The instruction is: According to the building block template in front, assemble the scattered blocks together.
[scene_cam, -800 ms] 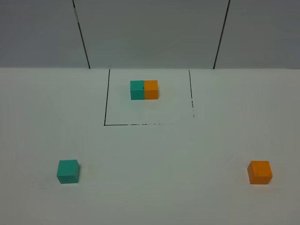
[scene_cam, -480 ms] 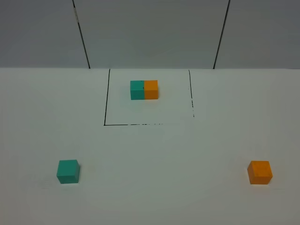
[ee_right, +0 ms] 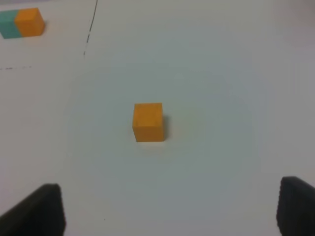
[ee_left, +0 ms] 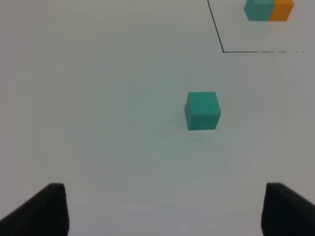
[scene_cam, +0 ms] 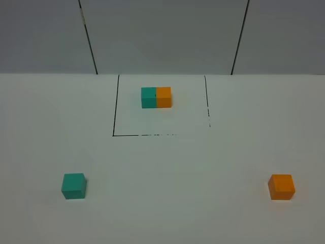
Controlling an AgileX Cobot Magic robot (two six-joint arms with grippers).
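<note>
Exterior high view: the template (scene_cam: 156,97), teal joined to orange, sits at 12 o'clock on the white table (scene_cam: 167,168), inside a black outline (scene_cam: 116,107). The teal cube (scene_cam: 73,186) lies at 8 o'clock and the orange cube (scene_cam: 281,186) at 4 o'clock, well apart.

Left wrist view: the left gripper (ee_left: 162,211) is spread wide, grasping nothing, with the teal cube ahead at its 12 o'clock, untouched.

Right wrist view: the right gripper (ee_right: 166,211) is likewise released, with the orange cube ahead at its 12 o'clock.

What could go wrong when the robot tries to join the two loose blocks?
The teal cube and orange cube sit far apart, so either could slip on the way. A cube might get knocked aside if the open left gripper or right gripper closes off-centre. They might be joined backwards: the template has teal on the left.
</note>
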